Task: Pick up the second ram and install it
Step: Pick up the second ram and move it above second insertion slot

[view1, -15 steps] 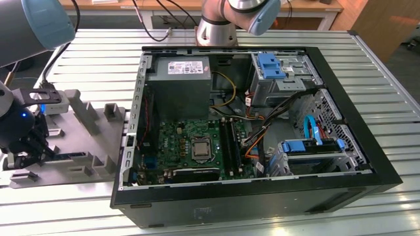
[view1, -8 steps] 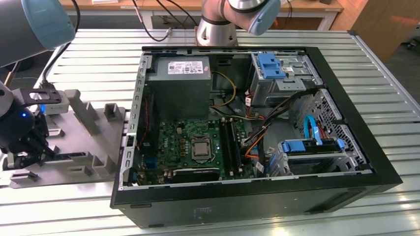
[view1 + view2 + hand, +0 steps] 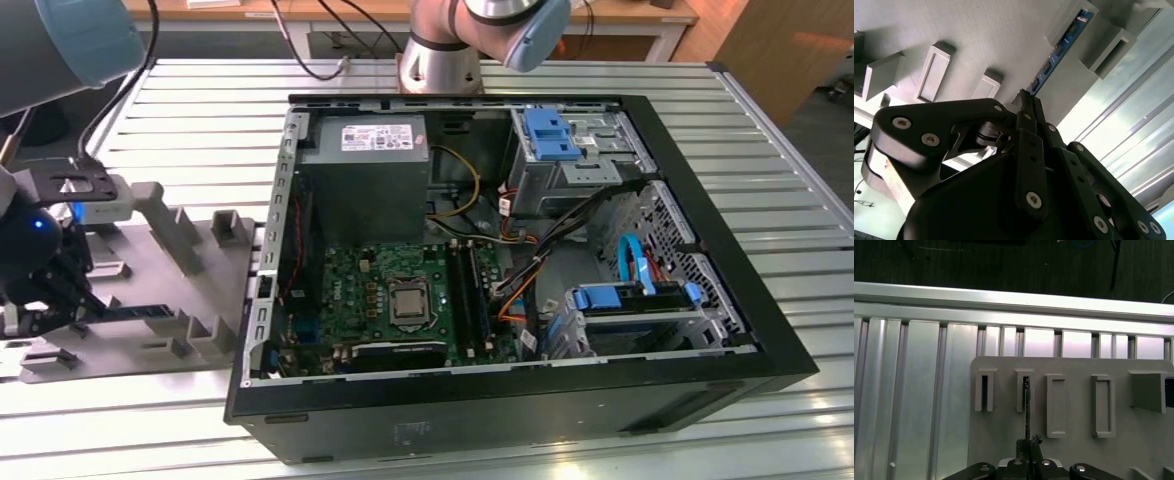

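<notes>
Grey plastic holder [image 3: 1004, 440] carries the ram stick [image 3: 1026, 400] on edge in one slot, the gripper [image 3: 1028, 444] pinching its thin edge between closed fingers, so a straight, untilted lift seems wisest.

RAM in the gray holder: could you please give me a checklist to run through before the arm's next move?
1. Hand closed on the RAM: ok.
2. RAM lifted free of the holder: not ok, its far end sits in a holder slot.
3. Case open, with the motherboard exposed: ok.
4. A free place among the RAM slots on the motherboard: cannot tell.
</notes>
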Tool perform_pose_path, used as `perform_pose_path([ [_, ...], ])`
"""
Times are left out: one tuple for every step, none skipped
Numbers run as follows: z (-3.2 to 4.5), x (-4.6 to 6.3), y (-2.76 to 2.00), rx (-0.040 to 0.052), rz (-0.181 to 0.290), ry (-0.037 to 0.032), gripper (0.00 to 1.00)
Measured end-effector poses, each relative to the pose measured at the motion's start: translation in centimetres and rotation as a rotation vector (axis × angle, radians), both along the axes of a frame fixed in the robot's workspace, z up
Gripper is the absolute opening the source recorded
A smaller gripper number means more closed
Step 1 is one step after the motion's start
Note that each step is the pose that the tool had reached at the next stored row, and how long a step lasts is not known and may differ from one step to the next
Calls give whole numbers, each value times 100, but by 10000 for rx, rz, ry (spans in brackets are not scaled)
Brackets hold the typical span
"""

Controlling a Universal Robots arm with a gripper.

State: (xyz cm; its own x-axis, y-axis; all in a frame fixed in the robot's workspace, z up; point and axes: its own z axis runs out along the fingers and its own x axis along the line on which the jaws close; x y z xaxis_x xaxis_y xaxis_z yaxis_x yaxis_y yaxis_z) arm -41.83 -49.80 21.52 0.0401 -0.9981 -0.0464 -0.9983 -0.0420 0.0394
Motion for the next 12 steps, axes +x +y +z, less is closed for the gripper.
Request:
perform_pose_path([
  [27,0,0,2,0,0,13],
  [56,0,0,3,0,0,13],
  [87,0,0,6,0,0,13],
  [118,0,0,9,0,2,13],
  [151,0,0,16,0,0,13],
  [187,0,0,22,0,0,13],
  [225,0,0,28,0,0,13],
  [263,0,0,34,0,0,13],
  [302,0,0,39,0,-1,13],
  [346,0,0,42,0,0,13],
  [387,0,0,45,0,0,13],
  [434,0,0,50,0,0,13],
])
